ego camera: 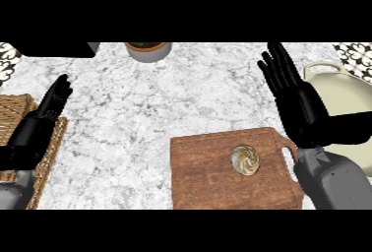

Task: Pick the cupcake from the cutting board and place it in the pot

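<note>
Now, black right hand (301, 108), fingers straight, right of brown wooden cutting board (207, 174), over cream round pot (350, 92), swirl-topped cupcake (245, 159) on board, black left hand (38, 127) likewise straight-fingered, far left.

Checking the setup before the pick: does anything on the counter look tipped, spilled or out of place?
Nothing stands out. The cupcake sits upright on the cutting board, the pot stands right of it, partly behind the right hand, and no spill shows on the counter.

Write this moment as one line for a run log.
cupcake: on cutting board | pot: far right | right hand: open, at pot's edge | left hand: open, at left
</note>
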`<state>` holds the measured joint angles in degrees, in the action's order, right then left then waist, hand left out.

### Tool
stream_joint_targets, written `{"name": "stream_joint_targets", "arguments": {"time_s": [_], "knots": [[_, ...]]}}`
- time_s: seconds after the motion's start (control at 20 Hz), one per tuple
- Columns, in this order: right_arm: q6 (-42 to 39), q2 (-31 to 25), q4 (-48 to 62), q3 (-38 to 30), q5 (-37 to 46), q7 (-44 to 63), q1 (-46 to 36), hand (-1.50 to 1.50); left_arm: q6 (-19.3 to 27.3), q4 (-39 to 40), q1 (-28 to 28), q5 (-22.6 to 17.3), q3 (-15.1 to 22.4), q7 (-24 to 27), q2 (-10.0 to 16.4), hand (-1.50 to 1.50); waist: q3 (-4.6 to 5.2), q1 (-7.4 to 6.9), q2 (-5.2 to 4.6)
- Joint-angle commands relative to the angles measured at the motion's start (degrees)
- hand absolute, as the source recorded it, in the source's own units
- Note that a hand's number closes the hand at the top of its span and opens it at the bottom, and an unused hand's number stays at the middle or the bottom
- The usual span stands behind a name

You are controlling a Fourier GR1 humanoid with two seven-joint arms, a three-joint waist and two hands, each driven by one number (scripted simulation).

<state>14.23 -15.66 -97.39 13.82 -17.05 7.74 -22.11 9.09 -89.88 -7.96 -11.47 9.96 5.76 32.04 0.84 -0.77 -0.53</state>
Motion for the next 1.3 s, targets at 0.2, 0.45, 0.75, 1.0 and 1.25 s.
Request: {"name": "stream_joint_targets", "arguments": {"time_s": [0.2, 0.45, 0.75, 1.0, 1.25], "knots": [[-14.72, -8.64, -10.32, -8.01, -0.08, -27.39, 4.84, 1.50, 6.70, -0.91, 4.21, -3.30, -1.90, 1.26, -8.87, 0.00, -1.20, 2.83, 1.15], [-3.35, -9.91, 3.00, -17.53, 11.16, -39.34, 19.71, -1.50, 8.79, -2.48, 8.02, -3.68, 1.45, 2.77, -14.94, 0.00, -1.15, 2.62, 0.34], [-13.46, -5.96, -0.81, -16.85, 7.54, -67.41, 33.47, -1.50, 10.36, -0.40, 6.34, -2.03, 2.40, 3.16, -17.83, 0.00, -0.95, 2.21, 0.70], [-10.15, -7.90, -6.26, -13.96, 18.95, -65.28, 43.62, -1.50, 10.72, 1.05, 7.02, 0.40, 3.64, 4.76, -19.38, 0.00, -0.79, 1.84, 0.64], [-8.60, -17.02, -10.51, -12.95, 31.92, -51.10, 46.45, -1.50, 10.15, -1.65, 8.81, -0.31, 2.96, 3.89, -17.94, 0.00, -0.59, 1.29, 0.73]]}}
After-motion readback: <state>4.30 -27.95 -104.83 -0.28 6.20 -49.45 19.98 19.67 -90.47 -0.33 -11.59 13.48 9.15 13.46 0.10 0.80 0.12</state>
